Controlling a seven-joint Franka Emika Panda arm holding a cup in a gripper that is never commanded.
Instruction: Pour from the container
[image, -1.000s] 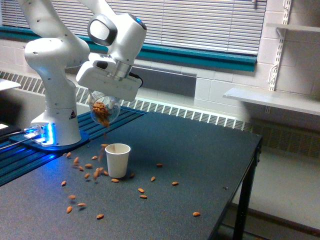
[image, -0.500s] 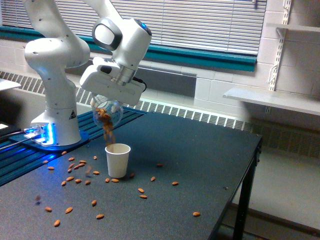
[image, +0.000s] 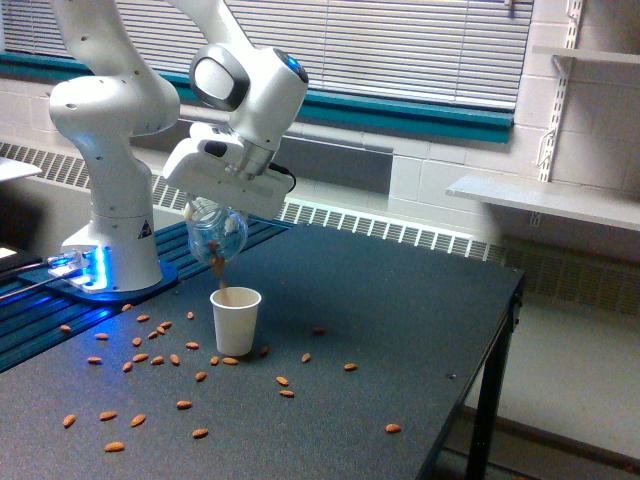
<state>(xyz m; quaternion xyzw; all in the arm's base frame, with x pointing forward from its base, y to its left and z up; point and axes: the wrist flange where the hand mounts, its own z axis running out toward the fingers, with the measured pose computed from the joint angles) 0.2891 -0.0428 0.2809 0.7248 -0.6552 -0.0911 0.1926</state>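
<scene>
The container (image: 216, 232), a clear plastic cup, hangs tipped steeply mouth-down under my gripper (image: 210, 214), which is shut on it. A few brown nuts sit at its lower lip and drop in a thin stream. Straight below stands a small white paper cup (image: 236, 320), upright on the dark table (image: 400, 330). The container's mouth is a short way above the paper cup's rim, slightly toward the exterior view's left. My fingers are mostly hidden behind the white hand housing.
Several spilled nuts (image: 140, 356) lie scattered on the table around the paper cup, mostly on the exterior view's left and front. The arm's base (image: 105, 260) with a blue light stands at the left. The table's edge (image: 505, 320) runs along the right.
The gripper has shifted slightly right and down and tipped the container further. The container has emptied almost fully. The stream now falls over the paper cup, and more nuts lie spread on the table.
</scene>
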